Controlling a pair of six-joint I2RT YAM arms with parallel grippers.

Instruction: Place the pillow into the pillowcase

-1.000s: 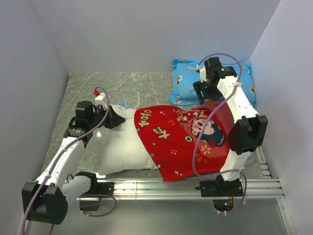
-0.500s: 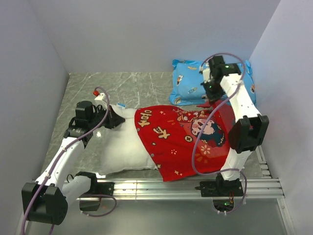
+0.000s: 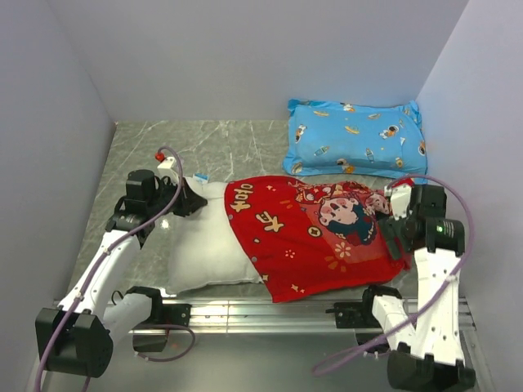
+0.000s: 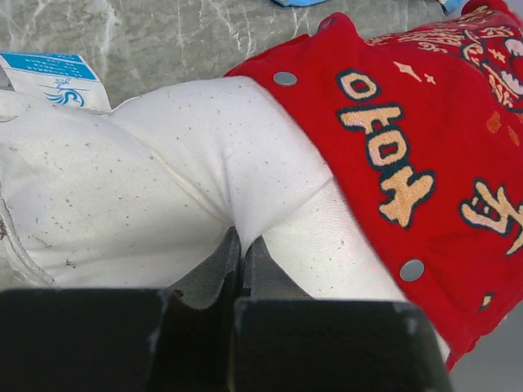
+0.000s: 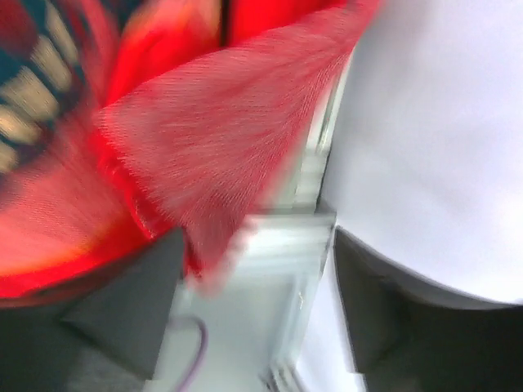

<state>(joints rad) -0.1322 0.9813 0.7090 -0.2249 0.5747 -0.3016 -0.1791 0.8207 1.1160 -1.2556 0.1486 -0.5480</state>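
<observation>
On table [image 3: 204, 147], plump pillow [image 3: 204, 245] half in red pillowcase [image 3: 302, 237], left end effector [image 4: 243, 245] pinching it, right end effector [image 5: 257, 242] open

Top external: mounted above and behind both arm bases, faces forward and down, far enough back to take in the whole surface [image 3: 147, 147] up to the back wall [image 3: 245, 57].

Left wrist: rides just behind the left tool [image 4: 243, 245], looks out along it, very close on the pillow [image 4: 147, 188] and the snap-lined mouth of the pillowcase [image 4: 458, 98].

Right wrist: sits behind the right tool [image 5: 257, 237], blurred, close against red pillowcase cloth.

Shared by all three: the pillowcase. Shared by top and left wrist: the pillow's left end.
</observation>
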